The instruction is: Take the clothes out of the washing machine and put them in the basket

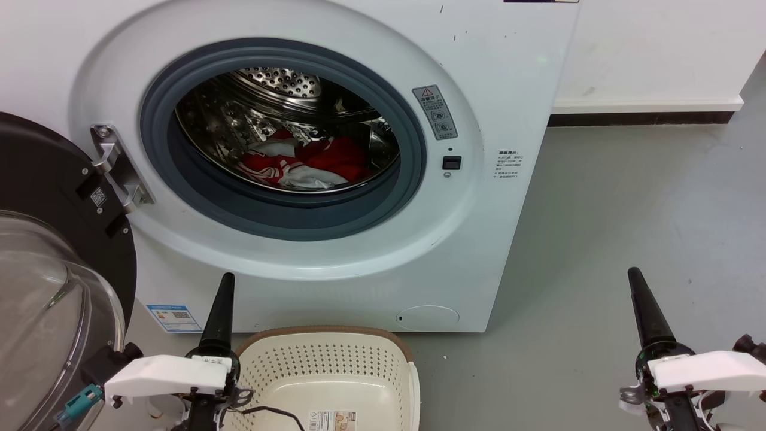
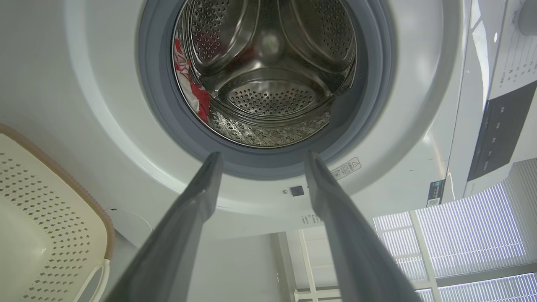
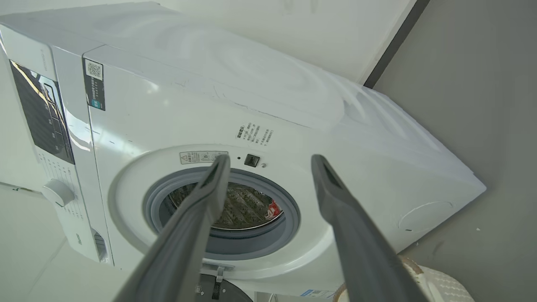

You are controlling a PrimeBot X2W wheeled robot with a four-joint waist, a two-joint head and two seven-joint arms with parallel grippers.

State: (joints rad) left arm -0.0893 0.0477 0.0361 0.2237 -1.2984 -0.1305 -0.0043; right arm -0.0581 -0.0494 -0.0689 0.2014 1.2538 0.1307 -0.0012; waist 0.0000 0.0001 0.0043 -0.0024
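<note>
Okay so, left tool [image 2: 263,157] first: it's spread wide with nothing between the tips, pointing straight at the mouth of the washing machine [image 1: 514,90]. Right tool [image 3: 272,159] is the same deal, open and empty, but it sits off to the side over bare floor [image 1: 628,209] and looks at the machine from an angle. Both hang low, short of the opening. The left one is just beside the basket [image 1: 409,359], the right one well apart from it.

The clothes [image 1: 305,161] are a red-and-white heap on the bottom of the drum [image 2: 272,96]. The door [image 1: 54,287] is swung open on the left, so nothing blocks the way in. What I can see of the basket has no fabric in it, so I'd call this the very start: the reach for the first grab, nothing out yet.

Next move, my guess: the left one goes in, since it's lined up. It has to clear the grey seal [image 1: 413,197], dip onto the heap and close on a fold, not scrape steel. It's soft stuff, so it may drag out more than one piece or snag on the lip.

Hard to tell: how many garments are in that heap, because the seal's lower lip covers its front edge. I can't make out a number on any of it. The basket's near half is cut off by the frame, and so is much of the door glass.
</note>
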